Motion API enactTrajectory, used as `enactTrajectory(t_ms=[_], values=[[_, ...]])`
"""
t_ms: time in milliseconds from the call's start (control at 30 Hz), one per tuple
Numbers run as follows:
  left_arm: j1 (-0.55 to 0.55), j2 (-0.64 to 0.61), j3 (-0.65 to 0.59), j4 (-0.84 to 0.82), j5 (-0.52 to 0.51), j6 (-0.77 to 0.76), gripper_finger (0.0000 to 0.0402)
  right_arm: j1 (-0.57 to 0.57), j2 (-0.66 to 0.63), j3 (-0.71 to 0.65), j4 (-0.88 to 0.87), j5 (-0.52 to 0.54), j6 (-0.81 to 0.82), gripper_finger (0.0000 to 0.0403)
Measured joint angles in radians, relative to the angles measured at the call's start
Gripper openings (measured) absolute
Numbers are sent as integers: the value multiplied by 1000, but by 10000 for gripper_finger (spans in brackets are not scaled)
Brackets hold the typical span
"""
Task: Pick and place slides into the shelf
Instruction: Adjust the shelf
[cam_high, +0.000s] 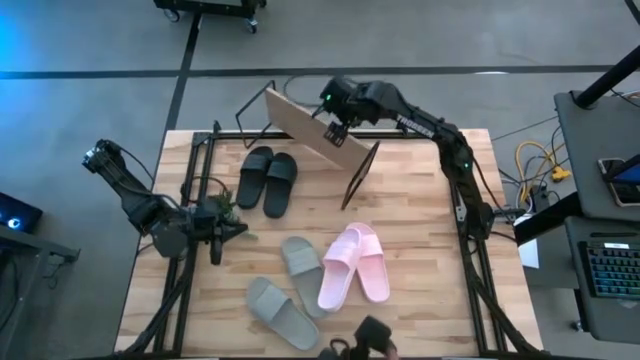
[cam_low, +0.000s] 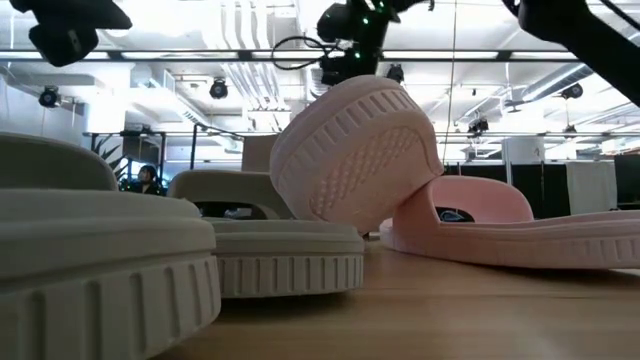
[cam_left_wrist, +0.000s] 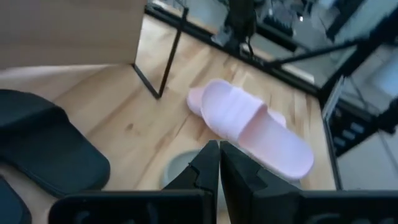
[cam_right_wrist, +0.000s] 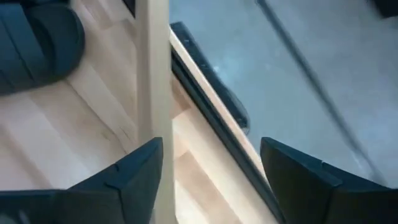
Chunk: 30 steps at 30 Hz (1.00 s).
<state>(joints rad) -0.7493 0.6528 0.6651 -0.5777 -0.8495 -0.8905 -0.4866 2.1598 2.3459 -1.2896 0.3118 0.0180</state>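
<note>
From my remote station I see the right hand (cam_high: 336, 130) at the far edge of the worktop (cam_high: 420, 250), its fingers (cam_right_wrist: 134, 171) spread apart over the shelf (cam_high: 315, 135). In the right wrist view the light plank's edge runs between those open fingers, one finger just beside it, and I cannot tell whether it touches. The shelf sits tilted, its plank slanting diagonally in the high view, with thin black legs showing at both ends.

The left hand (cam_high: 215, 228) is well above the worktop at the worktop's left side, fingers pressed together on nothing; its wrist view looks past the closed fingertips (cam_left_wrist: 211, 165) toward a pink slide and part of the black pair.

The black pair (cam_high: 268, 180) lies side by side just beside the shelf, near the left hand. The pale pink pair (cam_high: 352, 265) lies toward the middle of the worktop, one slide overlapping the other; in the low view one pink slide (cam_low: 355, 150) leans sole-outward on its mate (cam_low: 500, 225). The two grey-green slides lie apart, one (cam_high: 303, 262) touching the pink pair, the other (cam_high: 280, 312) nearer the front edge. All six slides lie on the worktop, none on the shelf.
</note>
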Motion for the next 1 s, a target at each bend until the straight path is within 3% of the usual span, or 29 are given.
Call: enactTrajectory(t_ms=[133, 433, 567, 733, 1000], values=[[4, -25, 5, 12, -49, -45, 0, -47, 13, 2, 42, -17, -43, 267], [4, -72, 9, 26, -133, -52, 0, -42, 6, 4, 38, -170, -51, 266], [4, -80, 9, 25, -140, -46, 0, -35, 6, 5, 35, -177, -61, 267], [4, -79, 9, 25, -139, -46, 0, -31, -14, 8, 15, -268, -40, 272], [4, -49, 4, 20, -109, -45, 0, -15, -38, 8, -8, -274, -37, 272]])
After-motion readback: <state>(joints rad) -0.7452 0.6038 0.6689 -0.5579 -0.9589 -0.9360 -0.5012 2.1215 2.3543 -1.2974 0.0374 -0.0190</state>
